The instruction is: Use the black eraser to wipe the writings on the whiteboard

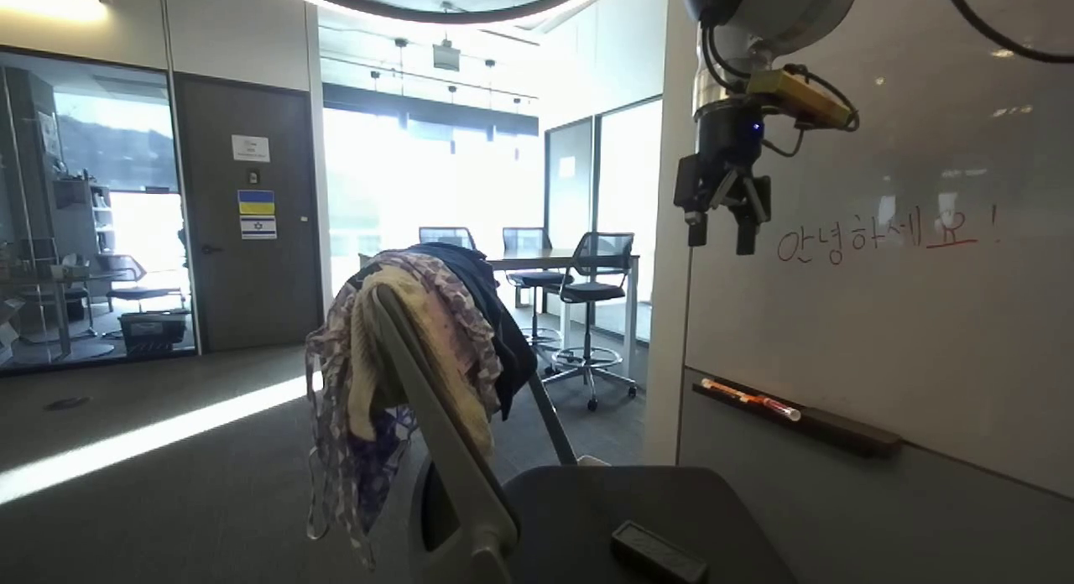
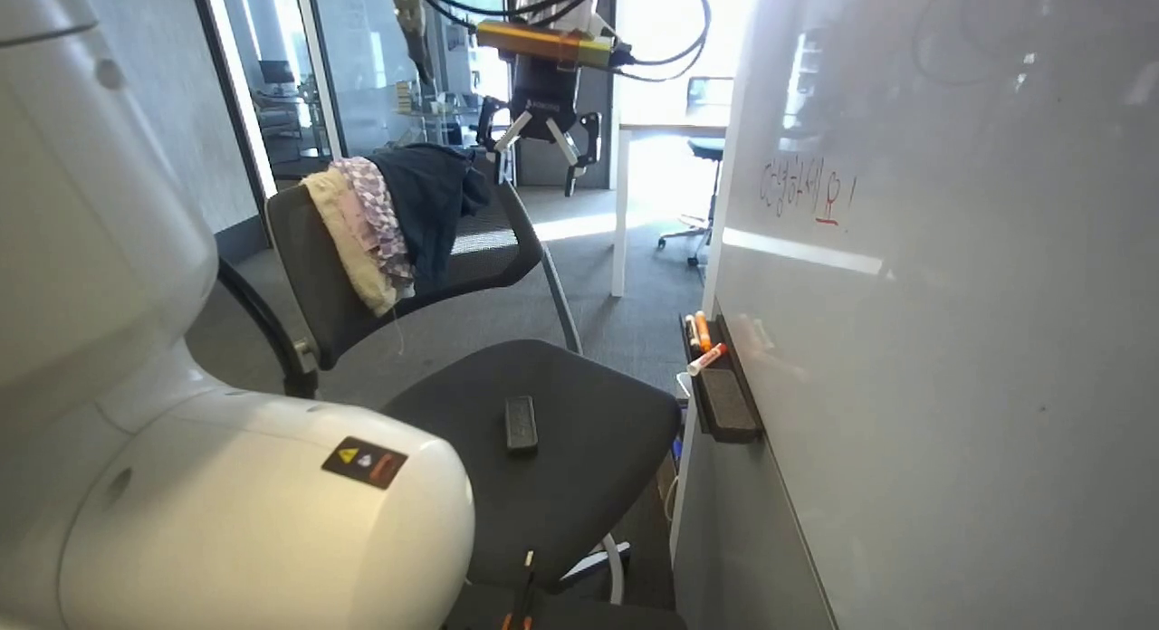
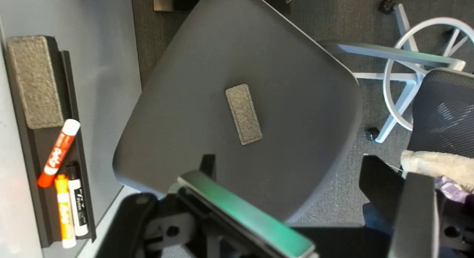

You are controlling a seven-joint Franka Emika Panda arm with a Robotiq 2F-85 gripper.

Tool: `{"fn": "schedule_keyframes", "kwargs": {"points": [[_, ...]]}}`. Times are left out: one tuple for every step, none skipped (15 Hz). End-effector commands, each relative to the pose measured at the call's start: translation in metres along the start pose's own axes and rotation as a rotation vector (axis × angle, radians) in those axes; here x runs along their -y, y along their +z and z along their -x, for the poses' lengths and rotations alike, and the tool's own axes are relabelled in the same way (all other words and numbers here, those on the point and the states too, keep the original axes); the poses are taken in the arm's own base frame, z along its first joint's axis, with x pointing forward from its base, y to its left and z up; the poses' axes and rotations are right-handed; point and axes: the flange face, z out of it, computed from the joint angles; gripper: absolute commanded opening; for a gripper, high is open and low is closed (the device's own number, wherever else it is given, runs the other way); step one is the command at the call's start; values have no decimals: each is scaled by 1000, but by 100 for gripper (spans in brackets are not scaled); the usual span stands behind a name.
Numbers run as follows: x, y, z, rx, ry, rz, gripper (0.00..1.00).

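A black eraser [image 1: 659, 553] lies on the dark chair seat, also seen in an exterior view [image 2: 521, 424]; in the wrist view the eraser [image 3: 244, 114] shows its grey felt face. A second, larger dark eraser [image 2: 727, 402] rests on the whiteboard's ledge; it also shows in the wrist view [image 3: 35, 82]. The whiteboard [image 1: 881, 332] carries the writings [image 1: 889, 236], thin dark and red strokes with a red underline, seen only in the exterior views [image 2: 806, 186]. My gripper [image 1: 722, 237] points down, open and empty, high above the seat; its spread fingers [image 3: 292, 169] frame the seat's near part.
The ledge [image 3: 40, 154] holds a red marker [image 3: 59, 152], an orange marker [image 3: 64, 211] and a black marker [image 3: 77, 202]. The chair's backrest [image 2: 489, 250] carries draped clothes [image 2: 421, 205]. A table [image 2: 675, 128] and several chairs stand farther back.
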Motion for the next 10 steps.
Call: {"fn": "schedule_keyframes", "kwargs": {"points": [[11, 26, -36, 2, -60, -11, 100], [13, 36, -42, 11, -64, -7, 100], [16, 51, -47, 35, -67, 0, 100], [18, 62, -51, 46, -75, 1, 100], [22, 75, -57, 51, -84, -6, 100], [25, 85, -63, 60, -90, -7, 100], [30, 98, -70, 54, -83, 0, 100], [33, 108, -76, 50, -83, -1, 100], [36, 119, -80, 38, -86, -3, 100], [38, 128, -83, 28, -90, -9, 100]]}}
